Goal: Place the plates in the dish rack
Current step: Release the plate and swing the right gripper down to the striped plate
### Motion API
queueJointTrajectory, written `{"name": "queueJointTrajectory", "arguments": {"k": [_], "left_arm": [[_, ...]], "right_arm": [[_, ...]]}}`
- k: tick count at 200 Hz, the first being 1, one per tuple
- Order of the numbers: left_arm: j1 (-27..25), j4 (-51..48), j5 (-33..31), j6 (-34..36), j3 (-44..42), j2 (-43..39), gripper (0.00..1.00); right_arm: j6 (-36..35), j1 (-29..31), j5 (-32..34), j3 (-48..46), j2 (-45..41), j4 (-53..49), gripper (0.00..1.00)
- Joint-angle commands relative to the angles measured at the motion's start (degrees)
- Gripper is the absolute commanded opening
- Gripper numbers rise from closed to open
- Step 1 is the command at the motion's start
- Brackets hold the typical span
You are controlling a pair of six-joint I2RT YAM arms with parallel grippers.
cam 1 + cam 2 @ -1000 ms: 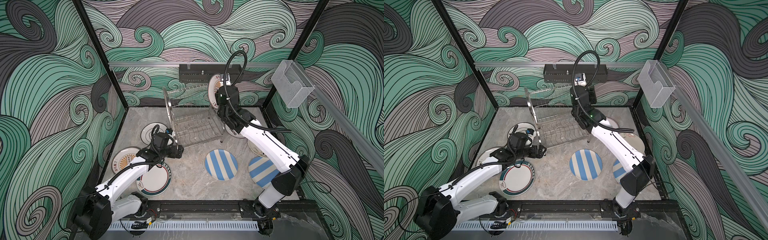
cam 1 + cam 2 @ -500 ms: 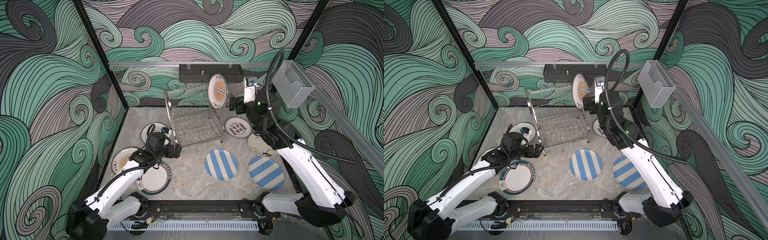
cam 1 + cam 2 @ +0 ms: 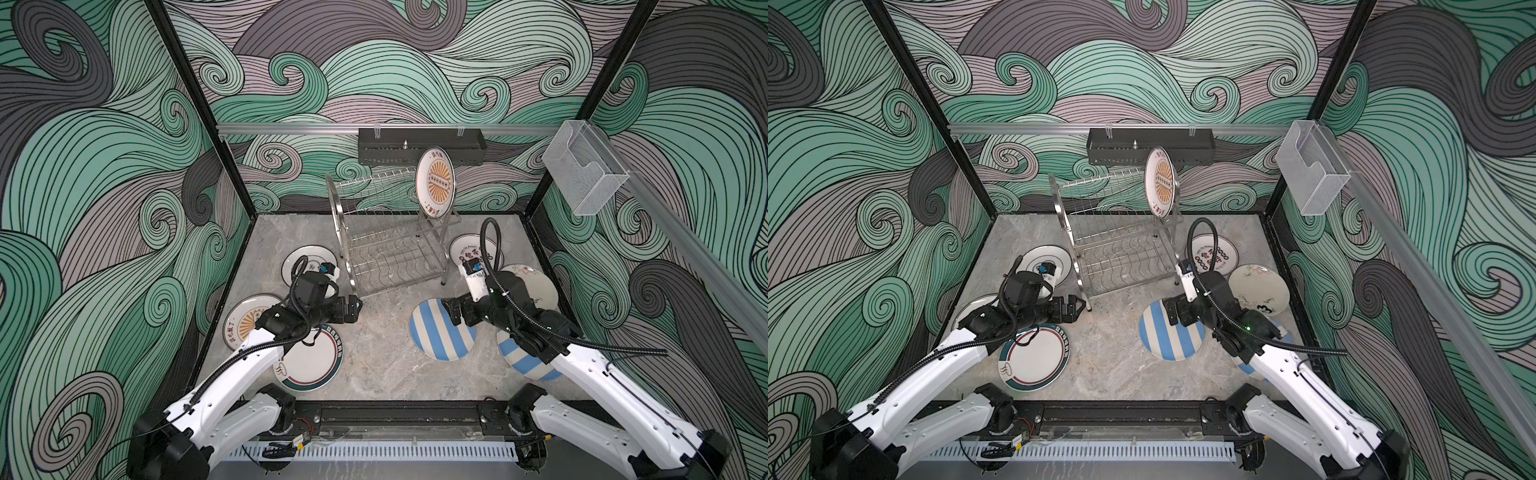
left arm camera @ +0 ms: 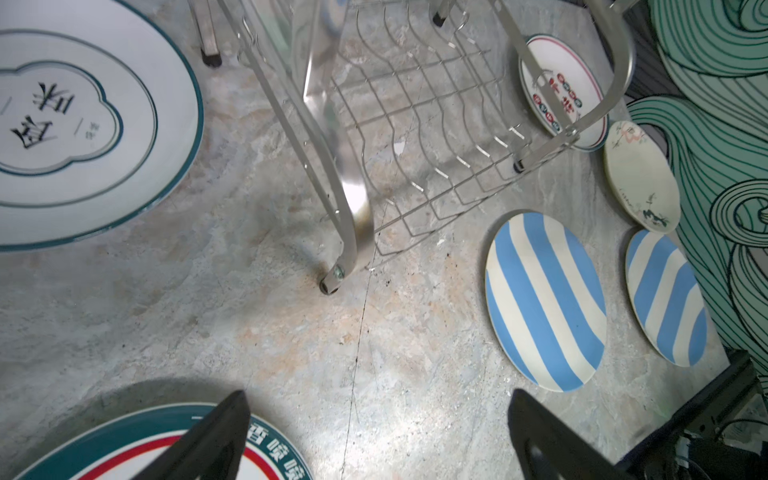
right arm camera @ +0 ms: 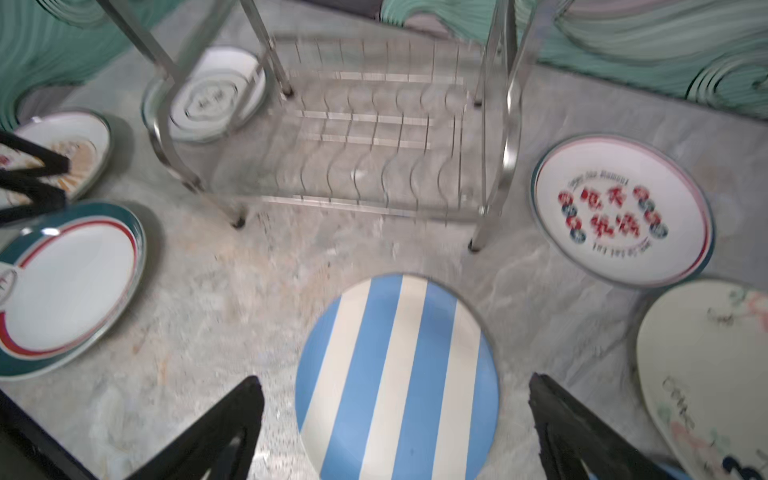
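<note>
The right pincer gapes wide over the striped plate, flat on the bench near the dish rack; left pincer wide, empty. Low rim: jaws may skid, shoving it into the rack.

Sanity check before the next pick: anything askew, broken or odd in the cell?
The rack sits turned at an angle on the table, not square to its edges. The one loaded plate, orange sunburst, stands at the very end of the top tier, by the side frame. No breakage or spills visible.
</note>
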Motion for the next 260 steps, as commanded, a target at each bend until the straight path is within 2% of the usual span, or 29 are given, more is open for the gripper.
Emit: {"name": "queueJointTrajectory", "arguments": {"k": [1,39,72,101,133,189,260], "left_arm": [[-0.2,0.9,0.7,-3.1,-1.5,-0.7,0.99],[-0.2,0.2,-1.1,-4.4,-2.7,-0.6,0.99],[-0.2,-2.2,-3.4,-4.4,-2.8,-2.0,0.98],[-0.2,0.6,-5.8,-6.1,-6.1,-4.2,0.99],[-0.2,5.0,-5.5,-7.3,-9.3,-6.2,0.99],[-0.3,3.7,-5.0,-6.0,-7.6,-3.3,0.99],[-0.2,3.4,-5.4,-4.5,-7.5,-4.4,0.99]], "right_arm": [[5.6,0.3,-1.2,-3.3,-2.4,0.0,0.99],[10.9,3.0,-4.1,-11.1,-2.2,4.4,0.99],[12.0,6.5,-3.5,-12.8,1.9,5.9,0.99],[12.2,7.8,-4.0,-11.7,7.3,5.6,0.99],[11.5,8.7,-4.9,-11.0,13.9,8.7,0.97],[7.2,12.8,-5.9,-6.5,24.9,9.3,0.93],[5.4,16.4,-8.4,-3.0,33.4,13.6,0.95]]}}
